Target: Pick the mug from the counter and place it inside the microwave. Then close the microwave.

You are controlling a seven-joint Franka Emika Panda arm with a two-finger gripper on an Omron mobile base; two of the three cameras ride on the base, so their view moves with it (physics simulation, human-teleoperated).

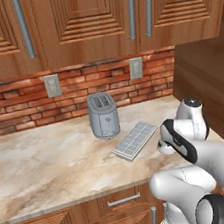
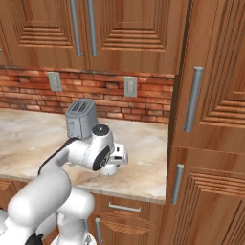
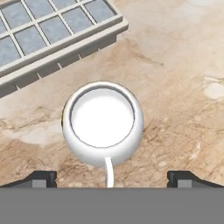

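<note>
On the marbled beige counter (image 3: 183,65), the round white mug (image 3: 103,122) sits upright directly below the gripper (image 3: 112,177), between its 2 spread, empty fingertips (image 3: 41,178). A ridged grey grid tray (image 3: 48,37) lies just beside the mug.

White glossy arm (image 1: 193,173) built of rounded tubular links, smooth shells, no visible cables or screws. Dark grey-black rings and bands at the joints; one black disc cap on the lower elbow joint, a dark strap-like band curving along the upper link. Wrist joint (image 2: 99,143) is a white cylinder with a dark round cap on top and a dark side ring. Finger tips (image 3: 43,178) small, dark, blocky, with a lighter grey patch on each.
</note>
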